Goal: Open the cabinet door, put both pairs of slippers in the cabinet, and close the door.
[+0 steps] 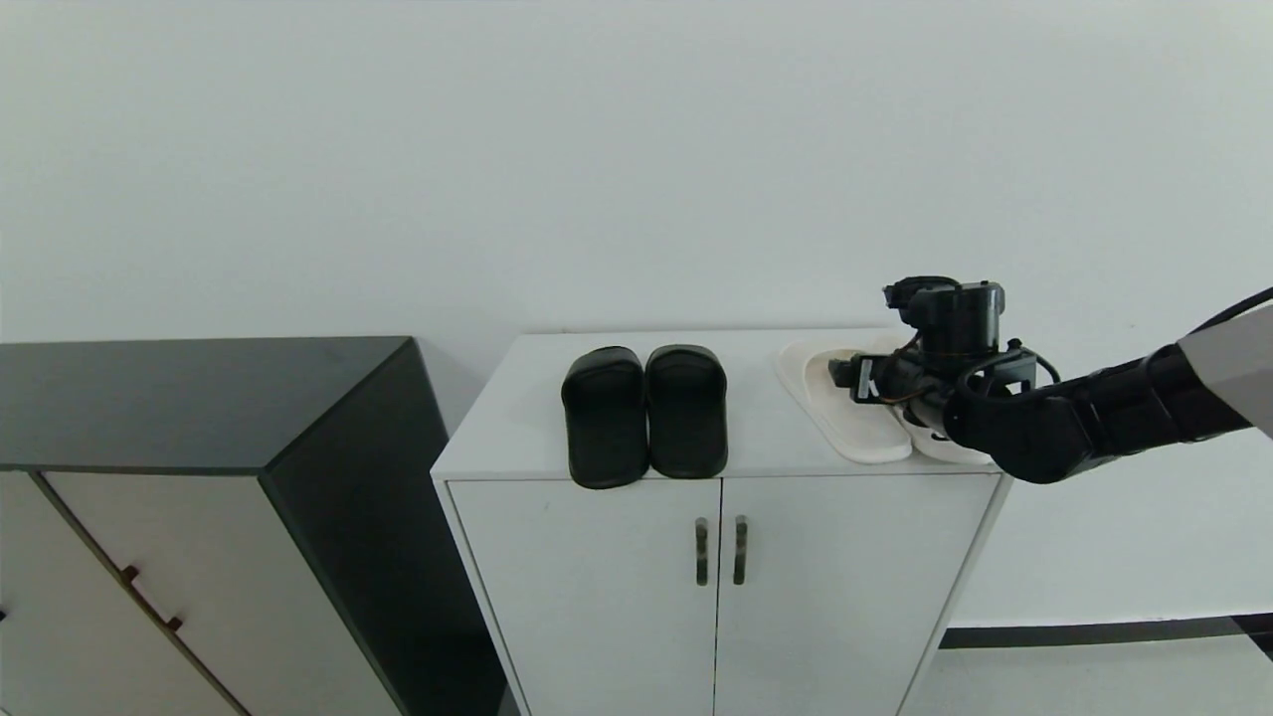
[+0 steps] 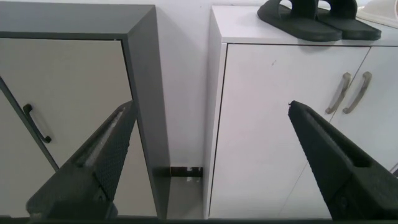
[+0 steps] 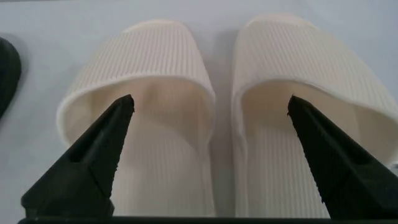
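A white cabinet (image 1: 517, 418) stands against the wall with both doors (image 1: 607, 597) shut and two handles (image 1: 720, 550) at the middle. On its top lie a pair of black slippers (image 1: 644, 413) in the middle and a pair of white slippers (image 1: 855, 428) at the right. My right gripper (image 1: 857, 383) is over the white pair. It is open (image 3: 210, 99), with one finger above the mouth of each white slipper (image 3: 155, 68) and their inner walls between the fingers. My left gripper (image 2: 211, 106) hangs open low in front of the cabinet's left door (image 2: 273, 124), holding nothing.
A black-topped cabinet (image 1: 199, 398) with pale doors stands close to the left of the white one, with a narrow gap (image 2: 183, 124) between them. A white wall is behind. Floor shows at the lower right (image 1: 1094, 681).
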`<state>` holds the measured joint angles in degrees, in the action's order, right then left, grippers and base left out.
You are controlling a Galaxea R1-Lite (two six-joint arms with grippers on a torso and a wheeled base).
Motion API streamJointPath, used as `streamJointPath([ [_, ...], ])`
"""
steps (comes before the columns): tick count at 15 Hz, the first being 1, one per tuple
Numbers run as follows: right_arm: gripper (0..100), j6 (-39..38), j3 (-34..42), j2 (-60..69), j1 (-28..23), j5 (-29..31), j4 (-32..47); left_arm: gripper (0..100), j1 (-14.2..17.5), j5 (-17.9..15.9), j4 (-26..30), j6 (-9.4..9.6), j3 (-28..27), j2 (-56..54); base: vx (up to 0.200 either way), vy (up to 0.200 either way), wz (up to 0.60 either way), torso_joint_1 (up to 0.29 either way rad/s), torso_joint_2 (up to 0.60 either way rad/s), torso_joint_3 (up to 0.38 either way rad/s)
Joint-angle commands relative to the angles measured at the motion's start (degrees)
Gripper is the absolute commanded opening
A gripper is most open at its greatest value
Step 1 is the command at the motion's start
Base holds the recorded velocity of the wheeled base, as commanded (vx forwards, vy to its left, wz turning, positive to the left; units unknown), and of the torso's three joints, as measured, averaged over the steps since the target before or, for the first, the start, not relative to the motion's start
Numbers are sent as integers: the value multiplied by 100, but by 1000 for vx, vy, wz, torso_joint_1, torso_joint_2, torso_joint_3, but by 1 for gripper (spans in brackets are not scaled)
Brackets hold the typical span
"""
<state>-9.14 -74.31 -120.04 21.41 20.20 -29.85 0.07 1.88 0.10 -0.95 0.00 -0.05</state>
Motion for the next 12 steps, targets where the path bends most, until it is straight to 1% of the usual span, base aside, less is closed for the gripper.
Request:
streamJointPath([
  [1, 100, 9, -285, -327, -137, 2, 15, 100, 1, 6, -1, -2, 0, 5, 0, 0, 0, 0, 0, 0],
  [3, 100, 9, -496, -494, -216, 10, 6, 100, 1, 6, -1, -2, 0, 5, 0, 0, 0, 0, 0, 0],
  [4, 0, 9, -549, -547, -242, 2, 6, 100, 1, 6, -1, -2, 0, 5, 0, 0, 0, 0, 0, 0],
  [10, 0, 9, -672, -608, -242, -7, 15, 100, 1, 6, -1, -2, 0, 5, 0, 0, 0, 0, 0, 0],
  [12, 0, -17, -558, -345, -110, -7, 15, 100, 1, 6, -1, -2, 0, 5, 0, 0, 0, 0, 0, 0],
])
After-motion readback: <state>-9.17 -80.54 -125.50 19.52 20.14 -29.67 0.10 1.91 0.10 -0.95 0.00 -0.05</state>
